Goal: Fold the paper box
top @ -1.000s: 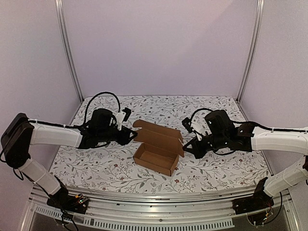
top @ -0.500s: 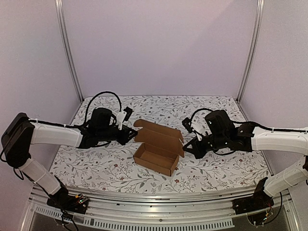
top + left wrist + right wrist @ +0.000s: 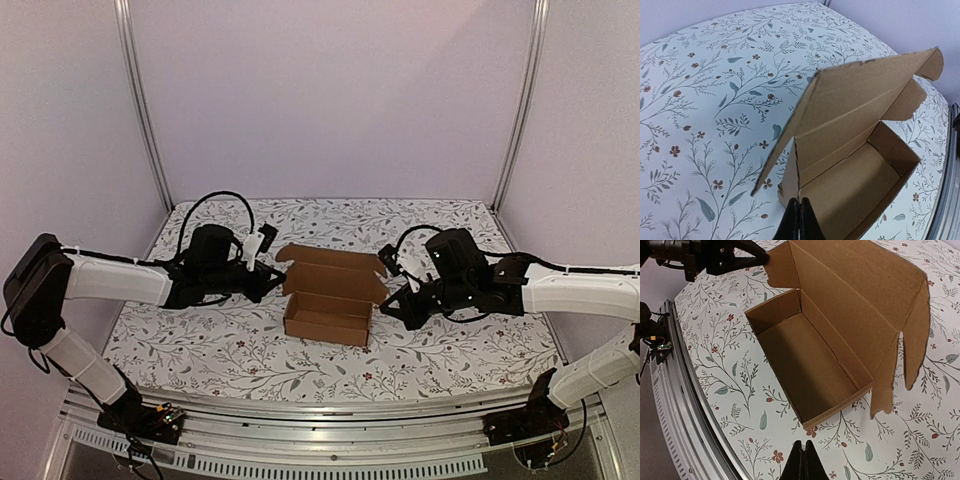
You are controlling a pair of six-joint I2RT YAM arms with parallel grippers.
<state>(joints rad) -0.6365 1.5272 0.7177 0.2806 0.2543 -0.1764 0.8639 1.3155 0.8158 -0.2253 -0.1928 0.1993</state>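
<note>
A metal rail (image 3: 330, 425) runs along the near edge of the table (image 3: 200, 345), whose top has a flowered pattern. The paper box (image 3: 326, 320) sits near the middle of the table, between the two arms, its long side roughly parallel to that edge. It stands as an open tray. Its lid (image 3: 335, 272) is up from the far long wall and leans back, with a small flap at each end. The left gripper (image 3: 799, 206) has its fingers pressed together, their tips at the box's left end corner, by the lid's flap. The right gripper (image 3: 801, 448) is closed on itself and hangs just off the box's right end, not touching it. Behind the table stands a plain pale wall (image 3: 330, 100).
</note>
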